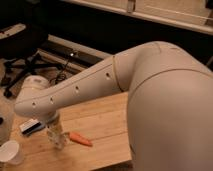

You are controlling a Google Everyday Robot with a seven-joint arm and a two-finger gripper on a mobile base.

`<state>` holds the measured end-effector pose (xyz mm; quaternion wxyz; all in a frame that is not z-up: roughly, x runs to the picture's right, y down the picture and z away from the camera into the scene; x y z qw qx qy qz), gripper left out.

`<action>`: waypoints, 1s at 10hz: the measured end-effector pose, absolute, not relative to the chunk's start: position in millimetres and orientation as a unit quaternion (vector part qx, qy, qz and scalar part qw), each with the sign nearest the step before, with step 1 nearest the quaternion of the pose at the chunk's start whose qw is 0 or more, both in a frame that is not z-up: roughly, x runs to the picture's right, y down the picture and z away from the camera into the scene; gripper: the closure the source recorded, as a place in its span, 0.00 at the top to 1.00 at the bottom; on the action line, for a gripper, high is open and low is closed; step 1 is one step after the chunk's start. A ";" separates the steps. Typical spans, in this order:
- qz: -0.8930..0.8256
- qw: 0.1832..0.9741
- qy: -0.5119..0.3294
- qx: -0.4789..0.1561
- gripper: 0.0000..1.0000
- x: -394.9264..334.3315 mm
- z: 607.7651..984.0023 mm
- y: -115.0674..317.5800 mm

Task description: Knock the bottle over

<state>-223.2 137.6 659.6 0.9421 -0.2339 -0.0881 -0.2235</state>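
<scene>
The bottle [57, 135], small and clear, stands upright on the wooden table [105, 125] at the left. Its top is hidden behind the end of my arm. My gripper [50, 120] is at the end of the white arm, well above the table, in front of the bottle's top in the view. An orange carrot [80, 139] lies just right of the bottle.
A white paper cup [10, 152] stands at the table's front left corner. A flat black-and-white box [31, 126] lies left of the bottle. My large white arm [165, 100] fills the right side. An office chair base [20, 70] is on the floor beyond the table.
</scene>
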 end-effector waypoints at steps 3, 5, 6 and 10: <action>-0.203 0.954 -0.074 -0.206 0.60 -213.0 706.0 77.8; -0.189 0.958 -0.057 -0.206 0.60 -230.1 720.0 58.1; -0.182 0.960 -0.055 -0.204 0.60 -236.9 721.3 52.6; -0.177 0.957 -0.093 -0.211 0.60 -295.8 704.1 70.5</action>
